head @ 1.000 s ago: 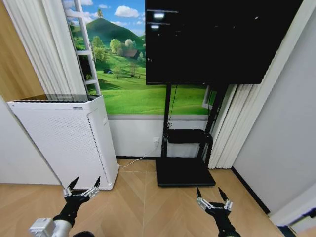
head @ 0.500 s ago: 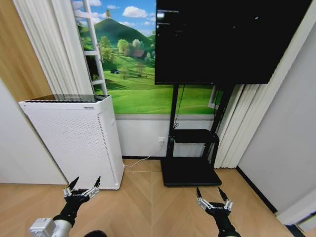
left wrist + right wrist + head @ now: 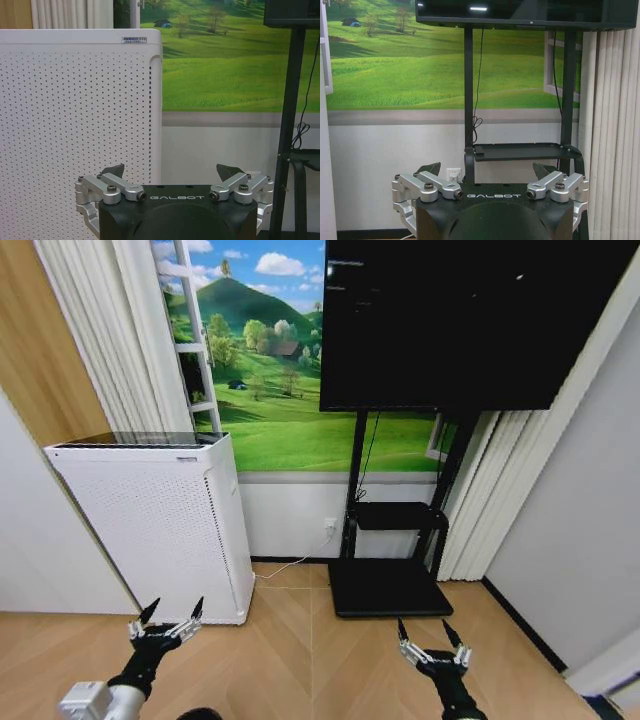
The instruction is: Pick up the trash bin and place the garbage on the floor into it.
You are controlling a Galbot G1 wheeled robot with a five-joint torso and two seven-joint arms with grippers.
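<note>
My left gripper (image 3: pixel 172 614) is held high over the wooden floor in front of the white air purifier (image 3: pixel 150 520), open and holding nothing. In the left wrist view the same gripper (image 3: pixel 172 172) faces the purifier's perforated side (image 3: pixel 75 125). My right gripper (image 3: pixel 424 632) is also open and empty, held high before the TV stand; the right wrist view shows it (image 3: pixel 486 170) pointing at the stand. A dark rounded sliver (image 3: pixel 198 713) sits at the lower edge by my left arm; too little shows to tell whether it is the trash bin. The garbage is out of view.
A large black TV (image 3: pixel 450 320) hangs on the black stand with a shelf (image 3: pixel 398 516). A landscape mural (image 3: pixel 280 410) covers the back wall. White curtains (image 3: pixel 490 500) stand right of the stand, and a grey wall (image 3: pixel 580 540) closes the right side. Wooden floor (image 3: pixel 300 660) lies between my grippers.
The whole head view has shifted to the right, so the camera has turned left. Both grippers hold the same open pose.
</note>
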